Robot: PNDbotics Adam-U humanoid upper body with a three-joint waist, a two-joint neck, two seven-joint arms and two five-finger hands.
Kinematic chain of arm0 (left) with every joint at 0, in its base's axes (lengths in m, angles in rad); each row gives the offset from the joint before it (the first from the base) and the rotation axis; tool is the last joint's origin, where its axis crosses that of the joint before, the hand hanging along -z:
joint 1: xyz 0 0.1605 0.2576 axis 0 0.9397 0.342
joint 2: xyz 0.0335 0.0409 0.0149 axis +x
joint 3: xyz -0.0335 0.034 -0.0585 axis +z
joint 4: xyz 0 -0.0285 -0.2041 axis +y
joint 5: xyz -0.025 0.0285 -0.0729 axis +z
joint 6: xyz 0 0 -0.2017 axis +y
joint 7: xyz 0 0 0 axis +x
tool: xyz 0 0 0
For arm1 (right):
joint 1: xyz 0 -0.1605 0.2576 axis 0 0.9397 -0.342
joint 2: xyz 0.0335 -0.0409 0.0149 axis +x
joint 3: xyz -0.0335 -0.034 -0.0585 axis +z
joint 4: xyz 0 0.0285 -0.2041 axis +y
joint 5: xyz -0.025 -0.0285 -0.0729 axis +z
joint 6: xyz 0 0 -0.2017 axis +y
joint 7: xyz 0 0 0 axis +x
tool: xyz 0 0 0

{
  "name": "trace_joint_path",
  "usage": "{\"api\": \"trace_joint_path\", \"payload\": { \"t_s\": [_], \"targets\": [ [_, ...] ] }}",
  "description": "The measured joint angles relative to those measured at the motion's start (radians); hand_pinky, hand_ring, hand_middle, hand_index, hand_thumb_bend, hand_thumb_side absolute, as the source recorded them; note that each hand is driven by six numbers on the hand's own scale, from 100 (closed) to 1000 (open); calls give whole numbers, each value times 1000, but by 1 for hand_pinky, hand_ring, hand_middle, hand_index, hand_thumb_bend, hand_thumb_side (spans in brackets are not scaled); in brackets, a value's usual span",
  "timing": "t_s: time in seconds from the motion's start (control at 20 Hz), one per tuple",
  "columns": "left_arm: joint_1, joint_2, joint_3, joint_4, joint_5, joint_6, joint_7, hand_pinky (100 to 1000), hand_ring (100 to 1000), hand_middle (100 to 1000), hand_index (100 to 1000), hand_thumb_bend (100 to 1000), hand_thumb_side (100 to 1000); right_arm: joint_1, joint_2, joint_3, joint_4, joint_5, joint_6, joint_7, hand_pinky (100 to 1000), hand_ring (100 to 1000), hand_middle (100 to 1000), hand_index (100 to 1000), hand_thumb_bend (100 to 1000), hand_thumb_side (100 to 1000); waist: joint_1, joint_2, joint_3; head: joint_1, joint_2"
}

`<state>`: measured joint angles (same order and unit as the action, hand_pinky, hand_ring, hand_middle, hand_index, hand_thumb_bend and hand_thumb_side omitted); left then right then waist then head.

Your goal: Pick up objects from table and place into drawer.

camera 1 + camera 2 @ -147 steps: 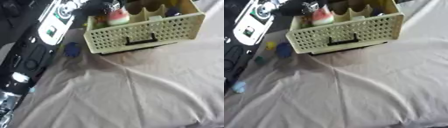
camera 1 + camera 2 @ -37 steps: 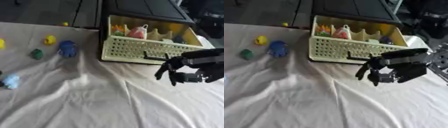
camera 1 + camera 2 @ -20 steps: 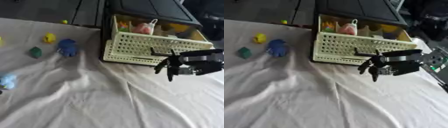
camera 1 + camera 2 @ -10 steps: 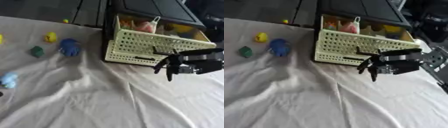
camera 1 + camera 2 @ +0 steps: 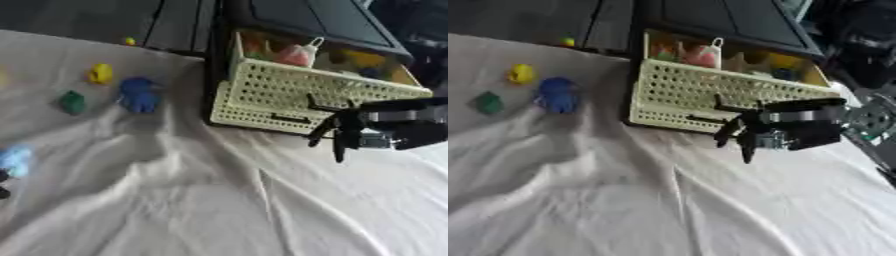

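Small toys lie scattered on the white cloth (image 5: 175,200) at the left: a yellow toy (image 5: 100,73), a green toy (image 5: 72,102), a blue toy (image 5: 138,94) just beside them, and a pale blue toy (image 5: 13,159) near the left edge. A tiny yellow object (image 5: 129,41) sits farther back at the cloth's far edge. All of them lie well apart from the drawer.

The cream perforated drawer (image 5: 297,95) stands pulled out of a dark cabinet (image 5: 306,20) at the far right of the table. Its front wall carries a dark handle (image 5: 284,118). Inside it are a pink and red item (image 5: 297,55) with a white top, and some yellow and orange things (image 5: 776,61) toward the right end; what they are cannot be made out.

The robot's right hand (image 5: 776,127) comes in from the right and hangs at the drawer's front. Its fingers (image 5: 730,129) are spread and mostly straight, pointing left and down, holding nothing. Their tips lie close to the handle; whether they touch it cannot be told.

The left hand shows only its dark fingertips, at the left edge of the left eye view.
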<state>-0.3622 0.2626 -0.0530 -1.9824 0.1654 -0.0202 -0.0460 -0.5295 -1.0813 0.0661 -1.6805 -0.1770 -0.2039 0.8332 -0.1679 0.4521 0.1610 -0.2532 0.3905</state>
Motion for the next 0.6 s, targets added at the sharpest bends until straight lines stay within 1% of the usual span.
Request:
{"api": "trace_joint_path", "payload": {
  "t_s": [0.35, 0.6],
  "targets": [
    [0, -8, -8, 0, -2, 3, -13, 514, 584, 666, 855, 256, 1000, 97, -9, -44, -28, -7, -25, -28, 639, 580, 822, 938, 100, 1000, -8, 19, 13, 0, -25],
    [0, -8, -12, 0, -8, 4, -16, 514, 583, 665, 853, 257, 1000, 117, -17, -66, -45, -8, -36, -53, 635, 575, 817, 934, 100, 1000, -12, 28, 12, 0, -28]
  ]
}}
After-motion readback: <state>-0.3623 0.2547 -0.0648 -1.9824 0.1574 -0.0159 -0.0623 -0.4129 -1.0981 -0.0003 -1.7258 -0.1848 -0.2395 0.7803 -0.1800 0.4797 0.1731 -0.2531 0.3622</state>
